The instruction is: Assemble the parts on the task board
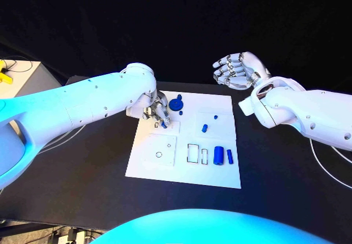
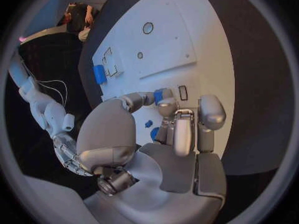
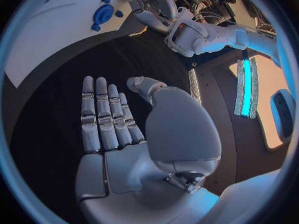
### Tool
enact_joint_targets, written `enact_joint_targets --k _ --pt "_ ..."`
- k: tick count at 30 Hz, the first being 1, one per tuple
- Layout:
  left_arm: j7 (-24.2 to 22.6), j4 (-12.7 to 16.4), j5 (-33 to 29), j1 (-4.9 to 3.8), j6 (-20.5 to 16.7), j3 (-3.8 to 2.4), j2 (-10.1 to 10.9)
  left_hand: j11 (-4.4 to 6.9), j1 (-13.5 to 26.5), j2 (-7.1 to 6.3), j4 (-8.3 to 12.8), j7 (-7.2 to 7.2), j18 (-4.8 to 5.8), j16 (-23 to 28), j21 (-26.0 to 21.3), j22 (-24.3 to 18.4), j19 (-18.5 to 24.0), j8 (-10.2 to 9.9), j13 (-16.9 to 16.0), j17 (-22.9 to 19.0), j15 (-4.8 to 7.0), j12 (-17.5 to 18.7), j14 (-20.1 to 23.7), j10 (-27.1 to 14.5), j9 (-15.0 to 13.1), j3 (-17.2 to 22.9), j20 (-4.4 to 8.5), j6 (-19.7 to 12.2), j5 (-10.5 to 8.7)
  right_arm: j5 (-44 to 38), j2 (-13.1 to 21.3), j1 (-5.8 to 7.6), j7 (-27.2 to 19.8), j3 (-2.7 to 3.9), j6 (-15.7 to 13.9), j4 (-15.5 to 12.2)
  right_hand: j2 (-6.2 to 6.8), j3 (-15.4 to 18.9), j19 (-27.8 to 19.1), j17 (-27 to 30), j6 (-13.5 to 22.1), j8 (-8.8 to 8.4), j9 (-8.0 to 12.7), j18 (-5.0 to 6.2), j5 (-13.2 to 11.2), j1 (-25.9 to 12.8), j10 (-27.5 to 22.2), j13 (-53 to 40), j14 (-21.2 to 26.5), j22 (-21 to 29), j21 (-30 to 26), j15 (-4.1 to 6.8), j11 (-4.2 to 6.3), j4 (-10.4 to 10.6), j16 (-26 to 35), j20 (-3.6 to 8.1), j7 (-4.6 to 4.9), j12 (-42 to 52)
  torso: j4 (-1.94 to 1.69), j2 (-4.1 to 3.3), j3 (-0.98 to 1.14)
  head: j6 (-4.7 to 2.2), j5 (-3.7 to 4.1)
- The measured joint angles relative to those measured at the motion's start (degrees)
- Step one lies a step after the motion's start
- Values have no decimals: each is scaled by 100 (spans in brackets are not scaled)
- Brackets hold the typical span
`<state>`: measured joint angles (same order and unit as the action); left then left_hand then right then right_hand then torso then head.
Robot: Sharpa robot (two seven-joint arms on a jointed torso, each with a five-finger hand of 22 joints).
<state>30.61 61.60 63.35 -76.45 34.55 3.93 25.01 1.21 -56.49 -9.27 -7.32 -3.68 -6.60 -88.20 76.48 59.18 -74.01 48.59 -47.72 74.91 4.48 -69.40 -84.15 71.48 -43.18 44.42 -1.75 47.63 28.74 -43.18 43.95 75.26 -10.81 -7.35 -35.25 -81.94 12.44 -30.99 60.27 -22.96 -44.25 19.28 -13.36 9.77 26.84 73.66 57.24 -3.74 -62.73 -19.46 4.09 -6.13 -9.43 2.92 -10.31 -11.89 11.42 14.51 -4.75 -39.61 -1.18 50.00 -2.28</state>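
My left hand pinches a small blue part at its fingertips, right over the task board; my right hand hangs open, well apart.

A: What can't you make out here?
B: The left hand covers the far-left part of the task board, so whatever lies under its fingers is hidden from the head camera.
A: Does it hold anything?
B: In the left wrist view a small blue part sits at the fingertips, but I cannot tell whether it is pinched or just touched.
A: And the round blue part?
B: It sits just right of the hand, in full view; its exact shape is too small to tell.
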Motion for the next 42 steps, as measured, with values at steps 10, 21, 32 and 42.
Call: enact_joint_targets --k 10,21,32,42 --pt "3 78 56 4 -106 -2 39 21 0 0 0 0 0 0 25 23 0 -4 -16 0 0 0 0 23 -1 0 0 0 -1 1 0 -8 0 0 6 5 0 0 0 5 0 0 0 0 0 0 0 -1 0 11 0 0 0 0 0 0 0 0 -2 -3 2 0 -3" --pt "0 207 168 22 -233 -5 104 20 0 0 0 0 0 0 24 40 0 0 -16 0 0 0 0 22 4 0 0 0 -9 6 5 -12 1 0 10 5 0 0 0 8 0 0 0 0 0 0 0 -1 0 16 0 0 0 0 17 0 0 0 1 -5 -2 0 -6" --pt "-5 307 219 17 -290 -16 185 20 0 0 1 0 0 0 24 55 -20 1 -20 0 0 -22 0 22 -28 -1 -21 0 13 9 10 -13 2 0 14 5 0 0 0 11 0 0 0 0 24 0 0 -1 0 23 0 0 0 0 33 0 0 0 -3 1 -5 0 3" --pt "3 281 187 15 -264 -18 189 19 0 0 1 0 0 0 24 55 -20 1 -19 0 0 -21 0 22 -11 -1 -21 0 13 11 7 -15 3 0 23 8 0 0 0 11 0 0 0 0 24 0 0 -2 0 32 0 0 0 0 33 0 0 0 -1 2 -2 0 -14"
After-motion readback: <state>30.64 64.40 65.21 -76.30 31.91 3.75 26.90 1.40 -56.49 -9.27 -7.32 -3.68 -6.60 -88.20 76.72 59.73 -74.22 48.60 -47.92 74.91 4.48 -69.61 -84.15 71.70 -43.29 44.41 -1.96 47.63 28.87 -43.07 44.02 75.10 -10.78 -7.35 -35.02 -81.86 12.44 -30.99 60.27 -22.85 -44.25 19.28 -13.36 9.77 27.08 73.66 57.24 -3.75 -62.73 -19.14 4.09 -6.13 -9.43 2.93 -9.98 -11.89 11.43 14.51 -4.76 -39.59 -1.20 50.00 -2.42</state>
